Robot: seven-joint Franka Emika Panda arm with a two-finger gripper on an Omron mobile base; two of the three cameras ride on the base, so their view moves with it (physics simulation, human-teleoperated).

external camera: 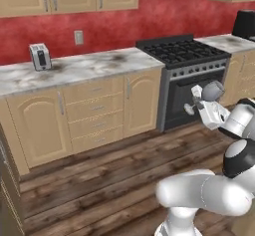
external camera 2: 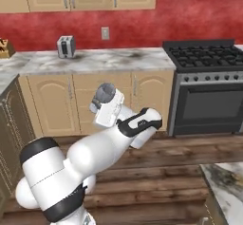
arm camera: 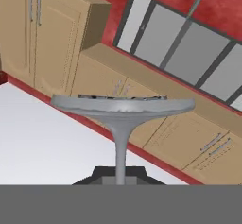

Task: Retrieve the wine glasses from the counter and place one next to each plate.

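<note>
I have one wine glass (arm camera: 122, 124) in my gripper (arm camera: 120, 173): in the hand view its thin stem rises from between my two dark fingertips and its round foot spreads wide at the top of the stem, so the glass is clamped by the stem. In the left base view the glass's grey bowl (external camera: 213, 90) shows at the end of my hand, in front of the oven door. In the right base view the same rounded grey bowl (external camera 2: 104, 93) sits atop my white hand, held in the air in front of the lower cabinets and well clear of the counter (external camera 2: 109, 60).

My gripper (external camera: 199, 100) is raised above the wooden floor (external camera: 99, 180), apart from every surface.

The marble counter (external camera: 74, 68) runs along the red wall, over tan cabinets (external camera: 94, 118) with silver handles. A small silver toaster (external camera: 40, 57) stands on it toward the left, also seen in the right base view (external camera 2: 66, 46). A wall outlet (external camera: 78, 37) is set above the counter. To the right of the counter stands a black stove (external camera: 184, 51) with its oven (external camera: 191, 98) below. In the right base view another marble surface (external camera 2: 225, 183) shows at the lower right corner.
</note>
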